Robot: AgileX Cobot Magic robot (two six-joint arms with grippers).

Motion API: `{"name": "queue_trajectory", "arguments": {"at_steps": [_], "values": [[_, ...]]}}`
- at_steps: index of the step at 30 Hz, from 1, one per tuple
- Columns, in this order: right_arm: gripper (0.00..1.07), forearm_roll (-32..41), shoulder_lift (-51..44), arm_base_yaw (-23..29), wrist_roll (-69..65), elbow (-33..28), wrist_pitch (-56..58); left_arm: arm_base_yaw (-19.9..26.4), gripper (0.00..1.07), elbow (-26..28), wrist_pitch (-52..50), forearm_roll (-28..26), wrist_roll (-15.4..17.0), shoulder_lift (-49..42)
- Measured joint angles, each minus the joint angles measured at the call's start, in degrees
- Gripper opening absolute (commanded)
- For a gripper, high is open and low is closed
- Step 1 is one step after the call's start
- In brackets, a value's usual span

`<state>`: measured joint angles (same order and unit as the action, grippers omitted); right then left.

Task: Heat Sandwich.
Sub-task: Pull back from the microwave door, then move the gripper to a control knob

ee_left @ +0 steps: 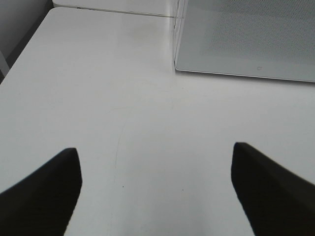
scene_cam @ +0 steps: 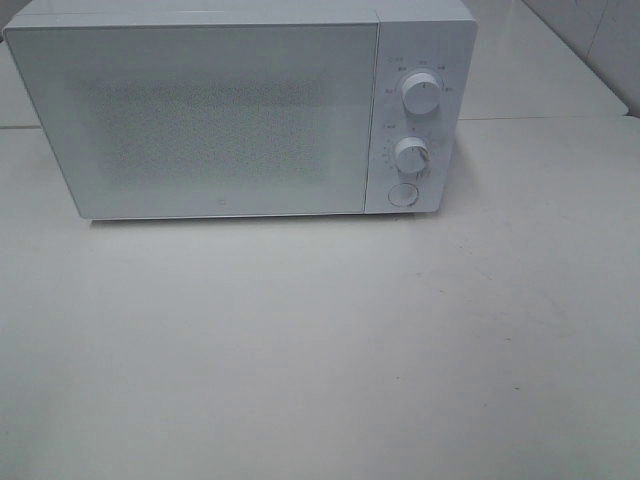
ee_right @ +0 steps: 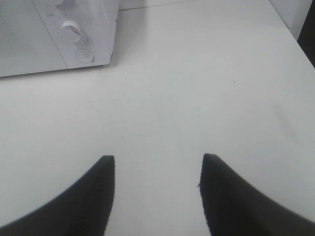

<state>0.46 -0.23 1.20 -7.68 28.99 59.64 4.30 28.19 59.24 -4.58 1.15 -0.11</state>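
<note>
A white microwave (scene_cam: 240, 110) stands at the back of the white table (scene_cam: 320, 350), door shut, with two knobs (scene_cam: 421, 92) and a round button on its right panel. The sandwich and its pink plate are out of view in all views. My left gripper (ee_left: 155, 157) is open and empty above the bare table, off the microwave's left front corner (ee_left: 246, 39). My right gripper (ee_right: 156, 164) is open and empty above the table, off the microwave's right side (ee_right: 74, 34). Neither gripper shows in the exterior high view.
The table edge (ee_left: 19, 54) runs close to the left gripper's side. A second table surface (scene_cam: 540, 70) lies behind and to the right of the microwave. A dark gap (ee_right: 307, 29) marks the table's right edge.
</note>
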Motion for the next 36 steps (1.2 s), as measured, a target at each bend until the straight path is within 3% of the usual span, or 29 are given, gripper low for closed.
{"name": "queue_trajectory", "arguments": {"at_steps": [36], "values": [[0.53,0.0,0.0,0.0,0.0,0.0,0.0,0.0,0.76,0.0,0.0,0.0,0.0,0.0]]}}
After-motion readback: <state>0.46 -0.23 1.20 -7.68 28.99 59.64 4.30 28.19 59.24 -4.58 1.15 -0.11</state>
